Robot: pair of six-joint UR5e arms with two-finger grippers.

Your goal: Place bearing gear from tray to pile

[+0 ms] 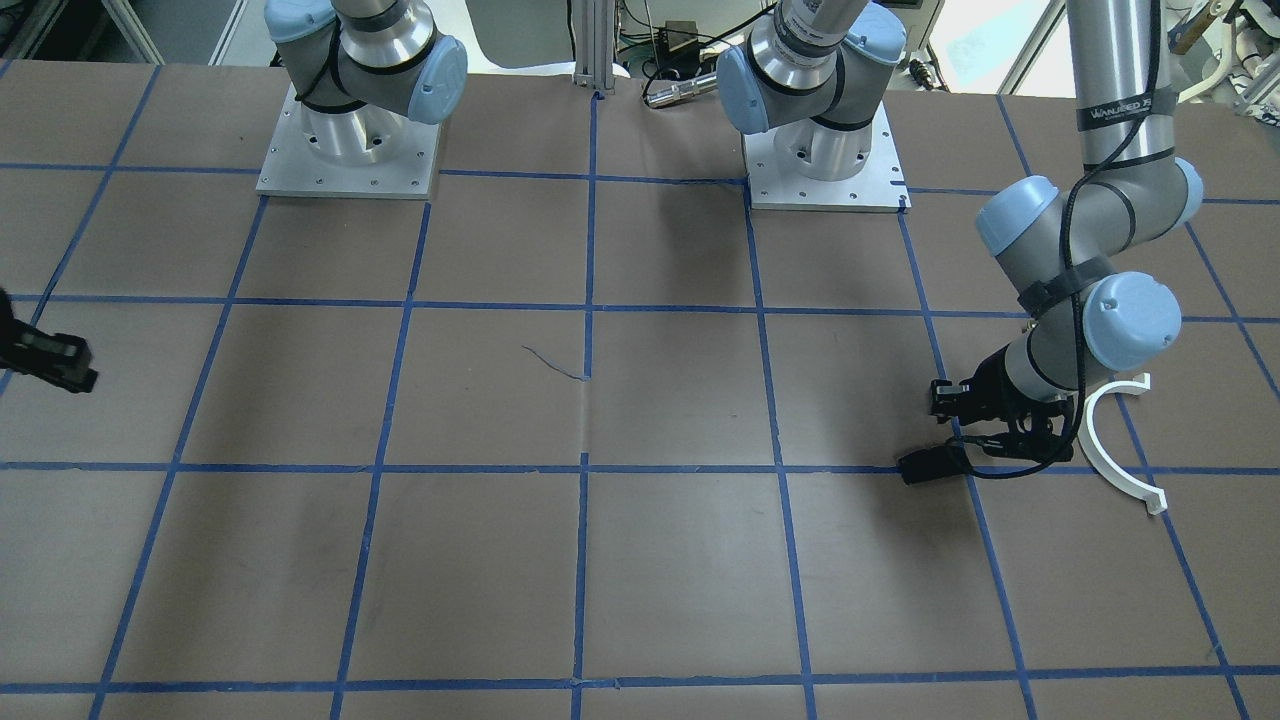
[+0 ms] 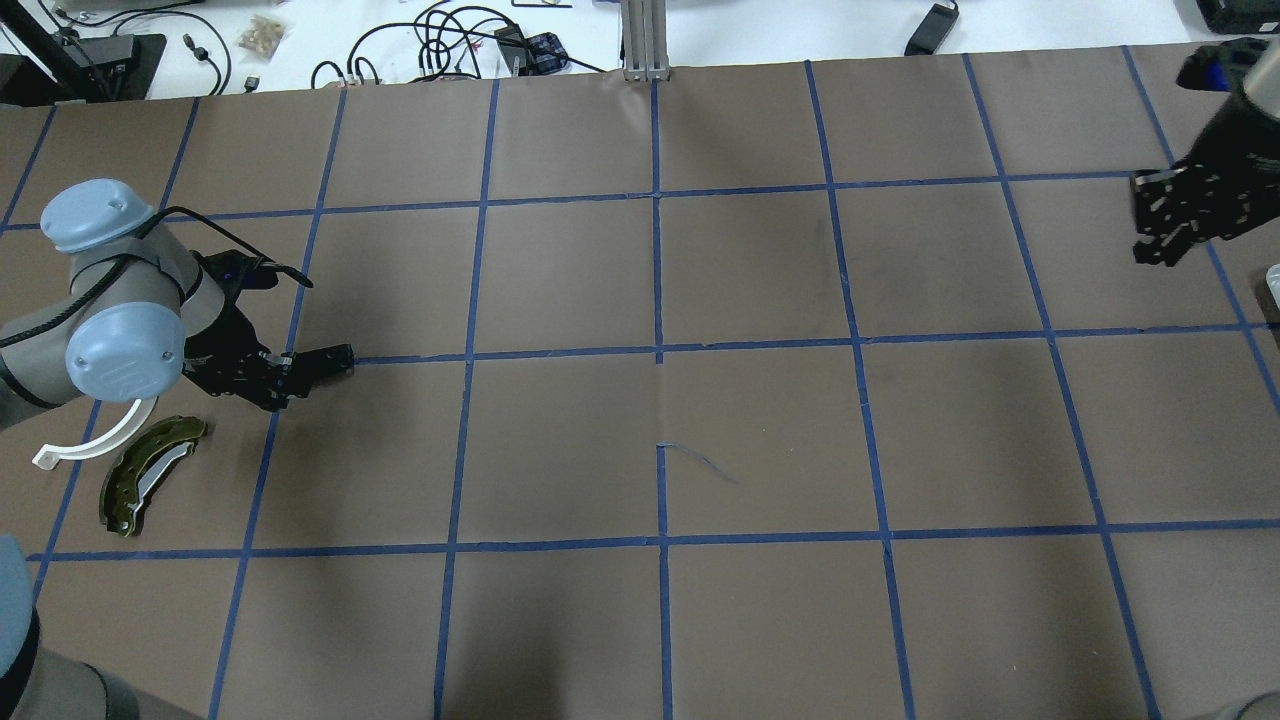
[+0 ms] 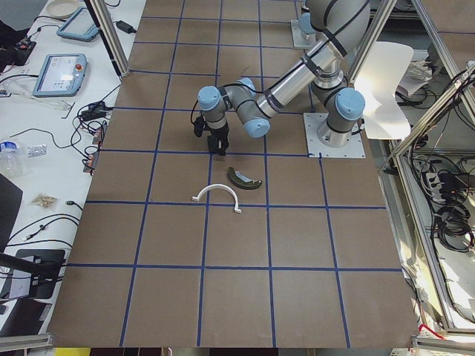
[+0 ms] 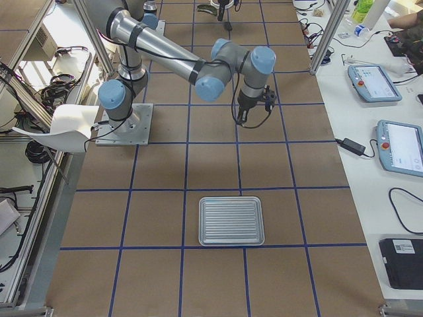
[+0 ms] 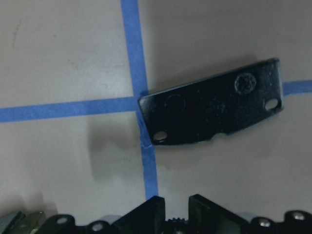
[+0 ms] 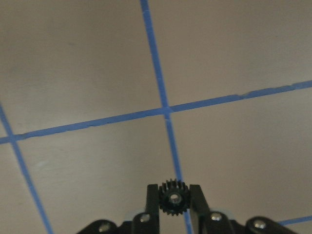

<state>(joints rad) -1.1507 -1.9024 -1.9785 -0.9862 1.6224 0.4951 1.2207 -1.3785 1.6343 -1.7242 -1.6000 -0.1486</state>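
My right gripper (image 6: 173, 195) is shut on a small black bearing gear (image 6: 173, 197) and holds it above bare table; it also shows in the overhead view (image 2: 1150, 240), far right. The pile lies at my far left: an olive-green brake shoe (image 2: 150, 470), a white C-shaped arc (image 2: 100, 445) and a flat black plate (image 5: 214, 105). My left gripper (image 5: 176, 212) hovers just beside the plate, its fingertips nearly together with a small black gear between them. The silver ribbed tray (image 4: 231, 220) is empty, near the table end on my right.
Brown table paper is marked with a blue tape grid. The two arm bases (image 1: 350, 150) stand at the robot's edge. The left arm's wrist (image 2: 110, 300) hangs over the pile. Cables and pendants lie beyond the table's far edge (image 2: 450, 40).
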